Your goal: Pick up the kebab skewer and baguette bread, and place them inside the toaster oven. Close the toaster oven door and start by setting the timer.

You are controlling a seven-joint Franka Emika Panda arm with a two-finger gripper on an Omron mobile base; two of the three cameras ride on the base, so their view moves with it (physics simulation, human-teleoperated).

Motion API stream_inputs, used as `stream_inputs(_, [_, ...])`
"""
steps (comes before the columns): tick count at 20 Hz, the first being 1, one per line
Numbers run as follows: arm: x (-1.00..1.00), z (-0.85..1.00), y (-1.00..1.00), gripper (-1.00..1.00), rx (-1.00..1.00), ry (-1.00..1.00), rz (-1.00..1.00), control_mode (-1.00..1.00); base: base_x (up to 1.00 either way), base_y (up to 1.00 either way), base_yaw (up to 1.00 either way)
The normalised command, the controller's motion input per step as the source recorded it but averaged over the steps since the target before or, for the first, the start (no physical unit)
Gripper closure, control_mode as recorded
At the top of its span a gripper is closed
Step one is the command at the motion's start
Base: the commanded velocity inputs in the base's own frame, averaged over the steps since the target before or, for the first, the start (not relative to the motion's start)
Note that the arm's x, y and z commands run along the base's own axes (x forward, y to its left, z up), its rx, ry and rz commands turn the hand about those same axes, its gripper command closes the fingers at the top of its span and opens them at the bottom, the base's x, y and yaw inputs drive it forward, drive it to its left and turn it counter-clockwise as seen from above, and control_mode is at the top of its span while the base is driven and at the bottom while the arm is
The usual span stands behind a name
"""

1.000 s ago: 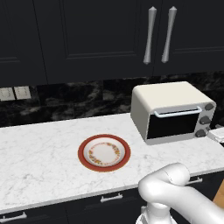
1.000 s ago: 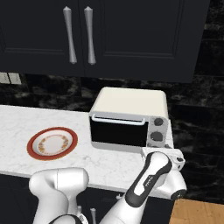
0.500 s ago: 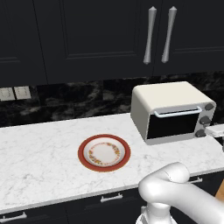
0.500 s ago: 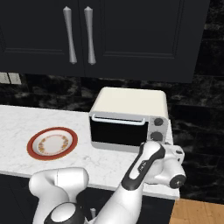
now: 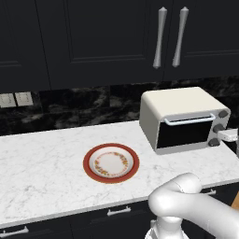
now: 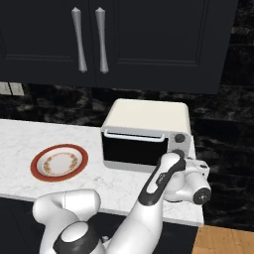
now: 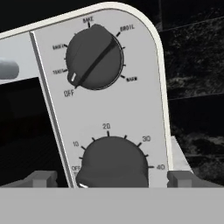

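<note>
The cream-white toaster oven (image 5: 179, 105) (image 6: 149, 115) stands on the counter with its dark glass door (image 5: 183, 134) (image 6: 131, 150) shut. My gripper (image 7: 111, 179) (image 5: 228, 135) is right at the oven's knob panel. It is open, one fingertip (image 7: 41, 178) on each side of the timer knob (image 7: 114, 162) and apart from it. That knob's white mark points near OFF. Above it the mode knob (image 7: 92, 57) points between OFF and TOAST. In the right base view my hand (image 6: 191, 176) covers the lower knobs. The kebab skewer and baguette bread are out of view.
A red-rimmed plate (image 5: 87, 164) (image 6: 35, 166) lies bare on the white marble counter (image 5: 42, 172) left of the oven. Dark cabinets with long silver handles (image 5: 160, 37) hang above. The counter's right end (image 6: 193, 216) is just past the oven.
My hand has crept up and in toward the oven's knob panel. Oven and plate have not moved.
</note>
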Motion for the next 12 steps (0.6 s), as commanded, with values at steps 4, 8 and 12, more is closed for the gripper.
stream_inputs(4, [0.07,-0.12,0.00,-1.00,-0.04,0.00,0.00,-1.00,0.00,0.00,0.00])
stream_inputs(8, [0.16,-0.04,0.05,-1.00,-0.02,0.00,0.00,-1.00,0.00,0.00,0.00])
stream_inputs(12, [0.17,0.00,0.10,-1.00,0.00,0.00,0.00,-1.00,0.00,0.00,0.00])
